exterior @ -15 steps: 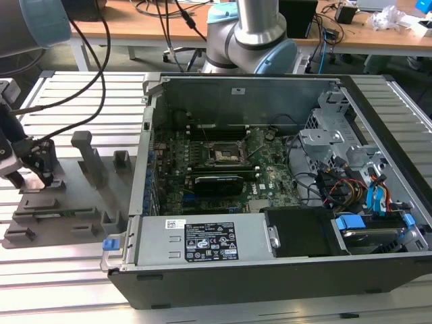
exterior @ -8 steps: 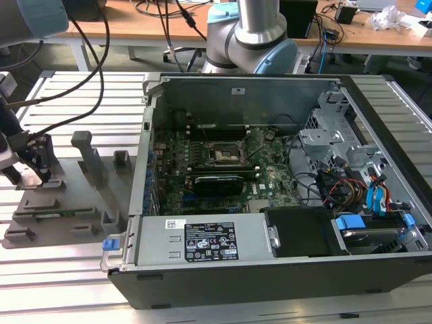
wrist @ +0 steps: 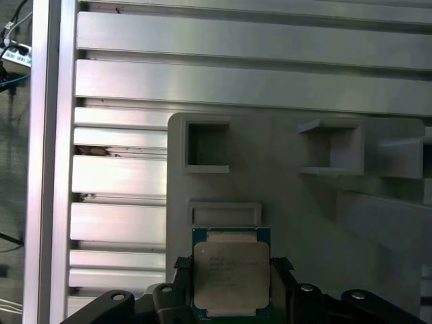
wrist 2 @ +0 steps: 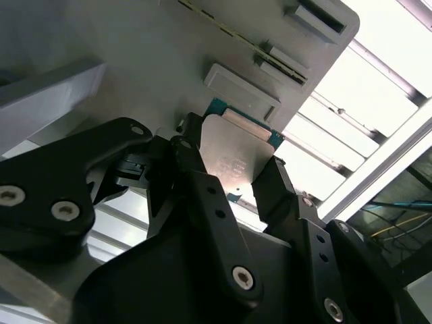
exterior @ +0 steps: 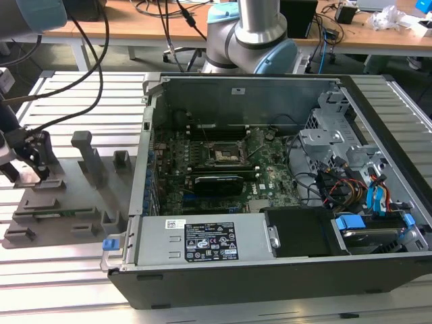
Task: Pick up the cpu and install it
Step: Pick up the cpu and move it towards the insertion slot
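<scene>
the gripper (wrist: 231, 268) stands at the far left of the exterior view, over a grey fixture tray (wrist: 317, 223) that lies on the slatted aluminium counter (wrist: 202, 81), well apart from the open computer case (exterior: 270, 84). in both wrist views its two black fingers (wrist: 181, 271) bracket the cpu (wrist: 231, 260) on two opposite edges and look closed against them, so it appears to be pinching the chip by its thin green board. the cpu lies flat with its silvery lid facing up, at the tray's far-left corner, just beside a small raised block (wrist: 224, 213); whether it has left the tray surface cannot be told. it is nearly square; its slightly longer axis seems to run along the fingers, pointing from the gripper toward that block, with the fingers spanning the shorter way. which corner carries the alignment mark is too small to tell. the hold is on narrow edges only, so the chip could tip or slide out if the pinch sits off centre or the arm jolts. its edge could also catch on the raised block. at the black-framed socket (exterior: 226, 152) on the motherboard, a tilted or wrongly turned chip would likely sit crooked and damage the contacts.
</scene>
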Controlling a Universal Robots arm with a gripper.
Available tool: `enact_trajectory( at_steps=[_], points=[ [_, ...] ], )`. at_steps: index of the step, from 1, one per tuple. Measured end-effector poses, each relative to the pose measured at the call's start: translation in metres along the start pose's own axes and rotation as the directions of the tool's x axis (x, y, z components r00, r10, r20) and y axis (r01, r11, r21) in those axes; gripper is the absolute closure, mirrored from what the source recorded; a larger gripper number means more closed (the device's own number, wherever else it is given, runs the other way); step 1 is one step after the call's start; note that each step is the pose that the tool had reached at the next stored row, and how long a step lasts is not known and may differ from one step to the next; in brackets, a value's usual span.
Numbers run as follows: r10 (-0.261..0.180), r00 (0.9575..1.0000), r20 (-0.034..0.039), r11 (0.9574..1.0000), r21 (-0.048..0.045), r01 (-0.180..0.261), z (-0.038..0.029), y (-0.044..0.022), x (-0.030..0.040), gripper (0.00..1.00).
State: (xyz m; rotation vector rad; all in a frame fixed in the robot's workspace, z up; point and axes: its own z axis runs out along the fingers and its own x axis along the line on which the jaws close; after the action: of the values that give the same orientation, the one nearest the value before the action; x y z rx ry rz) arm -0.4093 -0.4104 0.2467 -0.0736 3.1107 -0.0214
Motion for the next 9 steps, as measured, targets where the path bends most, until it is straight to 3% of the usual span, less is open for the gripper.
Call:
enact_trajectory(
  at_steps=[9],
  points=[
    [0.0,1.0,-0.0006,1.0,0.0,0.0,-0.0065,-0.0001,-0.0003,0.45]
  ],
)
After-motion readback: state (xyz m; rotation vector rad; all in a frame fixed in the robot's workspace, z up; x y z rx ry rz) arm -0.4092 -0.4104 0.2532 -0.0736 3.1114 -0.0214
